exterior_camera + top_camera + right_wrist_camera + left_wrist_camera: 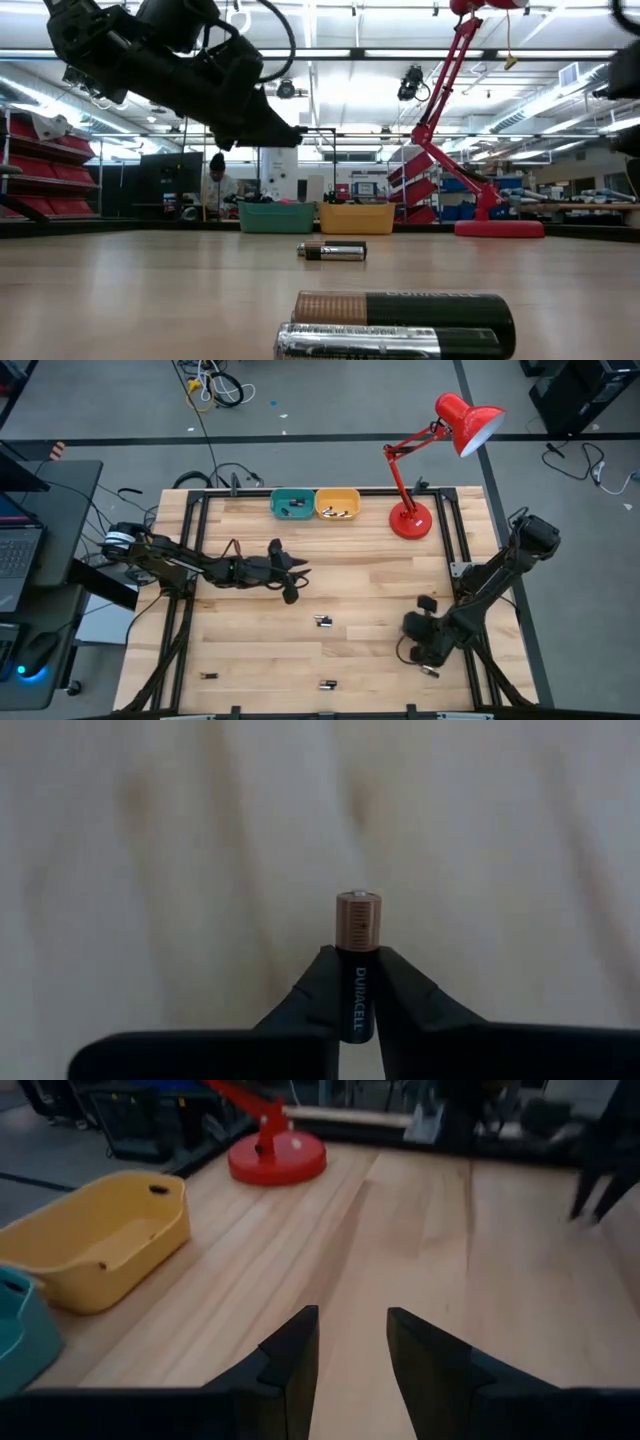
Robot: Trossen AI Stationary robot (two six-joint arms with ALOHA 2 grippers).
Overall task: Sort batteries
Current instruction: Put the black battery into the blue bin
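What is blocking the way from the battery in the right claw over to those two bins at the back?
Nothing visible. The right claw grips a battery near the table's front right; bare wood leads to the teal bin and yellow bin. The red lamp stands off to the side.

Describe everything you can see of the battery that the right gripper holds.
The battery is a small cylinder with a copper-coloured top band, a black body printed DURACELL and a silvery end cap. It points forward out of the right gripper, whose two dark fingers press its black part from both sides. Blurred light wood lies beyond it. Its rear end is visible between the fingers.
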